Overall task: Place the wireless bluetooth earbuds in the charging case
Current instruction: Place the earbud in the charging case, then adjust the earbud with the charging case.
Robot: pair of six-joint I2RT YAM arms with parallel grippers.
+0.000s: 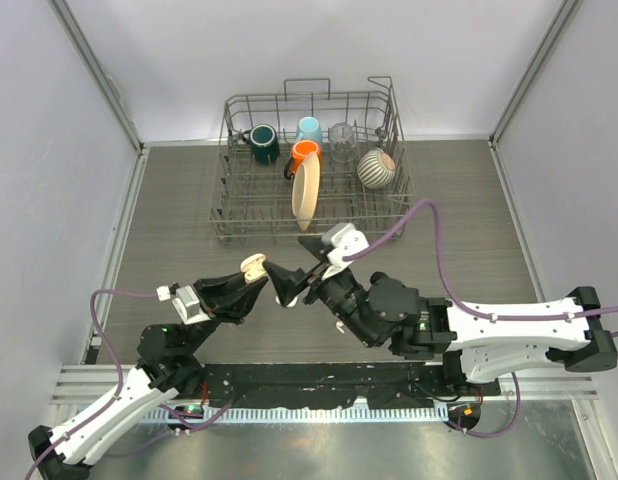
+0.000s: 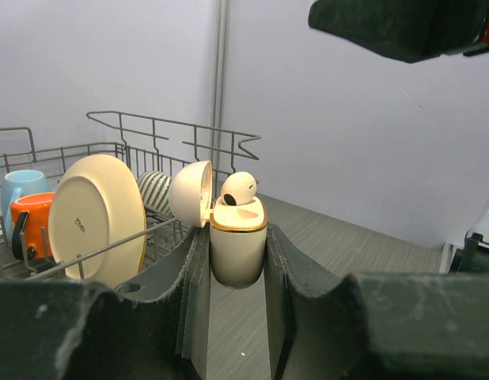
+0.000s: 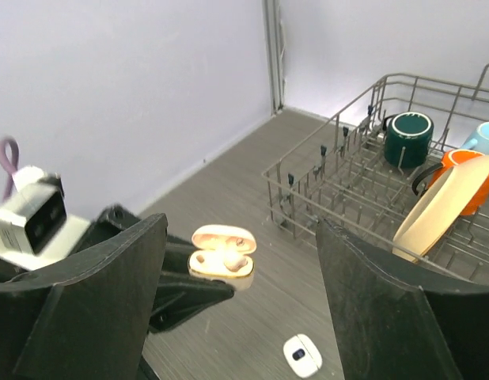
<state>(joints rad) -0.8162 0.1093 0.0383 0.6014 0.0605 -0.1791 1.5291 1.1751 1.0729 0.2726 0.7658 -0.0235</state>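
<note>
Left pincer (image 2: 238, 237) closed on the charging case (image 2: 238, 257), gripping its lower body from both sides and holding it up off the counter (image 3: 252, 190). Case upright, mouth up. Lid (image 2: 189, 194) swung open on the side toward the dish rack (image 1: 249, 215). One earbud (image 2: 239, 190) sits in the mouth with its head proud of the rim. Judged not fully seated, though the well itself is hidden.

Right pincer (image 3: 243, 228) open, jaws wide apart, nothing between them. It hangs just beside the case, up and to its right, pointing toward it.

Second earbud (image 3: 302, 355) lies loose on the counter, below the right pincer and nearer the right arm than the case is. Which way its stem points is too small to tell.

Key relation: the loose bud lies down and slightly rightward from the open jaws, and the case lies ahead and to the left. Judgement: the right arm is the one to fetch it, descending with jaws set across the bud's narrow width. The left arm need only hold the case mouth-up.
</note>
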